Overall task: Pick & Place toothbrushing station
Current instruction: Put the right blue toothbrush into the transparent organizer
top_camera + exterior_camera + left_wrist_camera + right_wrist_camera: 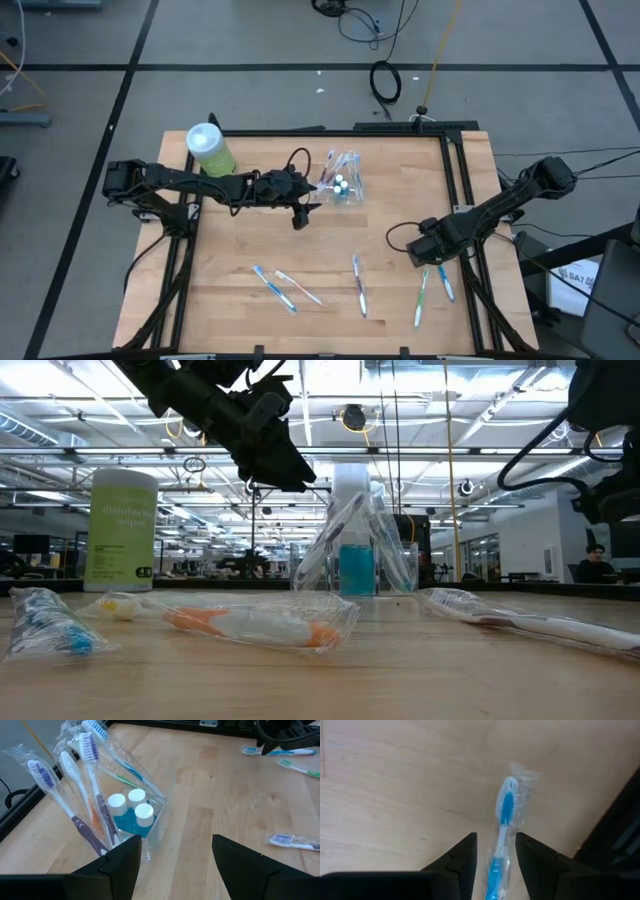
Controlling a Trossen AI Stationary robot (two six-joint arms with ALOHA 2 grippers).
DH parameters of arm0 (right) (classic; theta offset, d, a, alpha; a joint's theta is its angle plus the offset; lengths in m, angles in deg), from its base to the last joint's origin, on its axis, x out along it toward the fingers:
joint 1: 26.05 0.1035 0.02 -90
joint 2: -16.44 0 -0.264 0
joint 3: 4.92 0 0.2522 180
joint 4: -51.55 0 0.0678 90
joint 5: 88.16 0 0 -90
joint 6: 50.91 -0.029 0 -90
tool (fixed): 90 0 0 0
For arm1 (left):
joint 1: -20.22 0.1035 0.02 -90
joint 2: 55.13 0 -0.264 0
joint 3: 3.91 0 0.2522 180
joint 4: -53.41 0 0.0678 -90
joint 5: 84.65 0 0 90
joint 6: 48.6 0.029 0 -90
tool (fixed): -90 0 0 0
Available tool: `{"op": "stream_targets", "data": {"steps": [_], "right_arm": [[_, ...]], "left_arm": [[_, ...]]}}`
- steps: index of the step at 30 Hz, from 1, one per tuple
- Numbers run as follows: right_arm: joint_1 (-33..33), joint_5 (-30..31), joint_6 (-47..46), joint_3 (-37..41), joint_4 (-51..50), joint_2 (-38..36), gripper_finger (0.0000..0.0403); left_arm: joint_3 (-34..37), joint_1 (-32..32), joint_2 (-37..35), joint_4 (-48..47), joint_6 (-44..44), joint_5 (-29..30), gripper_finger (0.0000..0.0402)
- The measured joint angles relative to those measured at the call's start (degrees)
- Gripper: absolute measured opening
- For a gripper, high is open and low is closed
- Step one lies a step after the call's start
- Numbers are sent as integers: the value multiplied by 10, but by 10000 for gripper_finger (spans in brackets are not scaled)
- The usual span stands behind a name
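Note:
The clear plastic cup (342,185) stands on the table at the far middle, holding several wrapped toothbrushes and three white-capped tubes (131,804). My left gripper (175,865) is open and empty, just left of the cup (135,820) and above the table. It also shows in the high view (304,205). My right gripper (428,255) hangs low at the near right. Its fingers (495,855) stand open on either side of a wrapped blue toothbrush (506,810) that lies flat on the table. I see no touch.
A big light-green bottle (210,148) with a white cap stands at the far left. Several wrapped toothbrushes lie along the near side (272,285) (358,283) (421,297). A black frame (460,190) borders the table.

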Motion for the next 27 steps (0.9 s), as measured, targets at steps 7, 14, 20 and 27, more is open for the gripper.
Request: {"op": "stream_targets", "data": {"steps": [7, 14, 20, 27], "right_arm": [[1, 3, 3, 1, -4, 0, 144], [1, 0, -33, 60, 50, -2, 143], [1, 12, -31, 84, 64, -1, 135], [1, 32, -26, 86, 56, -1, 84]], "left_arm": [[0, 0, 0, 0, -4, 0, 250], [0, 0, 0, 0, -4, 0, 250], [0, 0, 0, -4, -1, 0, 250], [0, 0, 0, -5, 0, 0, 250]]}}
